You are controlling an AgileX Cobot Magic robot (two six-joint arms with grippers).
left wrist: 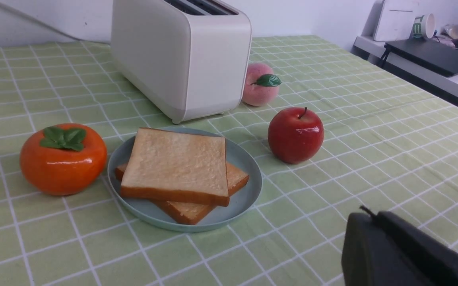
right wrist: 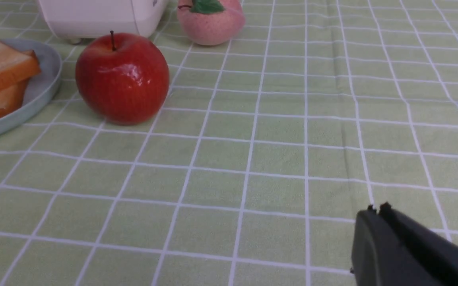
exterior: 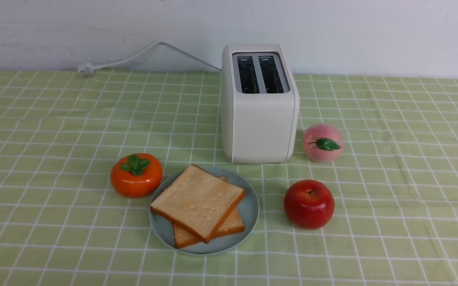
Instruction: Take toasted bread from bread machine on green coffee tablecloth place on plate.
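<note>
Left gripper (left wrist: pixel 366 212) and right gripper (right wrist: pixel 376 208) both closed, holding nothing.

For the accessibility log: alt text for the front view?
Two toast slices stacked askew on a plate, in front of an empty white toaster on a green checked cloth. A persimmon sits left of the plate, an apple and peach right.
</note>
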